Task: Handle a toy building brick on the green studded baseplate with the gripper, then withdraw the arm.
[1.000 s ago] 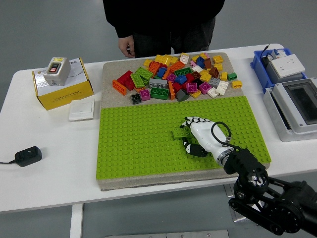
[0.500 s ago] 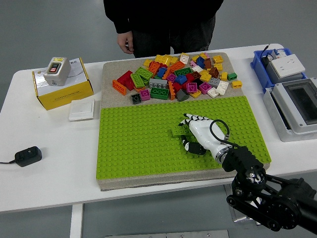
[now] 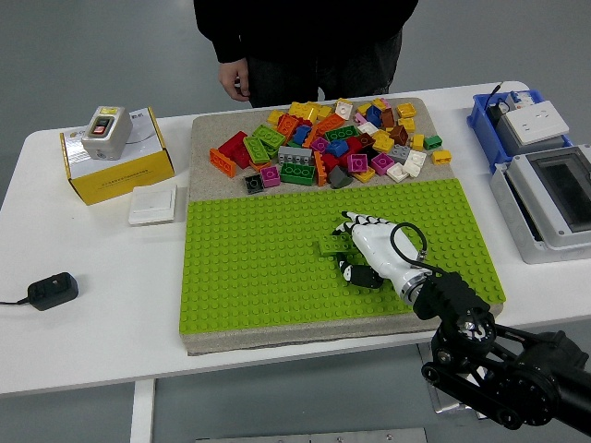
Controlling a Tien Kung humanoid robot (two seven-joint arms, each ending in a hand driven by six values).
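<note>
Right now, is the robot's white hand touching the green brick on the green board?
Touching. The head view shows the right hand with its fingertips lying on the green brick on the green baseplate, no gap between them.

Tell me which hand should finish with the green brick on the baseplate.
Right. The right hand already rests over the green brick on the green baseplate; no left arm is in view.

One green baseplate point(image 3: 259, 268) lies on one table point(image 3: 92, 305). One green brick point(image 3: 332, 246) sits on the baseplate, under one robot hand point(image 3: 360, 247). One heap of loose bricks point(image 3: 328, 143), too many to count surely, lies beyond it. There is one yellow box point(image 3: 115, 166), one white switch plate point(image 3: 152, 204), one black adapter point(image 3: 51, 290), one blue bin point(image 3: 506, 125), one grey enclosure point(image 3: 549, 198), and one person point(image 3: 305, 37).
</note>
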